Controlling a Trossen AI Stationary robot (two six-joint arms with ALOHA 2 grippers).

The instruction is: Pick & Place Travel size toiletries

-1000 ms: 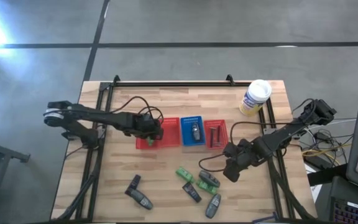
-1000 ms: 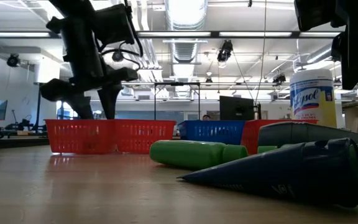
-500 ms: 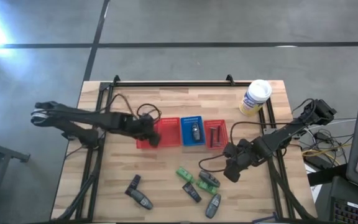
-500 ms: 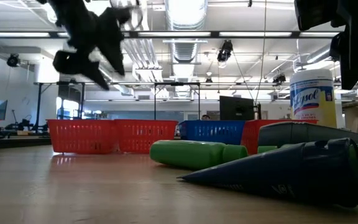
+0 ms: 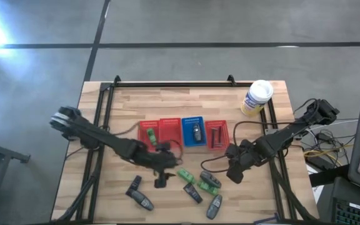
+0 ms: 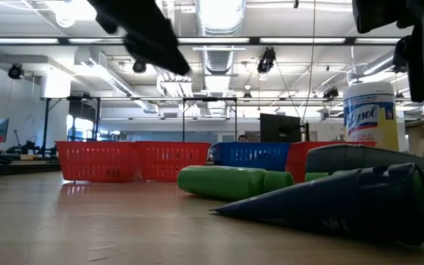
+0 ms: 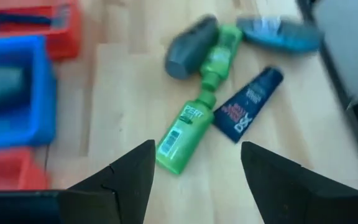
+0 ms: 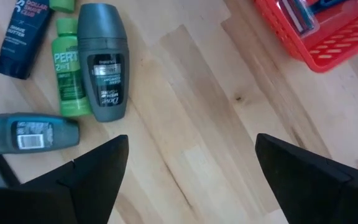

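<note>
Loose toiletries lie on the near half of the table: a green tube (image 5: pixel 185 175) (image 7: pixel 188 130), a second green tube (image 7: pixel 219 53) beside a grey oval bottle (image 7: pixel 190 46), a dark blue tube (image 7: pixel 247 104), and further bottles (image 5: pixel 214 206) (image 5: pixel 144 201). My left gripper (image 5: pixel 163 175) (image 7: pixel 197 149) hovers open just left of the nearest green tube, touching nothing. My right gripper (image 5: pixel 233 169) (image 8: pixel 191 140) hangs open above bare wood right of the pile. The blue basket (image 5: pixel 194 131) holds a grey bottle. The right red basket (image 5: pixel 217 134) holds razors.
Two more red baskets (image 5: pixel 149 133) (image 5: pixel 170 131) stand left of the blue one, mid-table. A white canister with a blue label (image 5: pixel 256 98) stands at the far right corner. Bare wood lies left of the pile and along the far edge.
My left gripper has risen from over the left red basket and swung toward the near edge and to the right. It now hangs over the loose items beside the green tube. My right arm has kept still.
</note>
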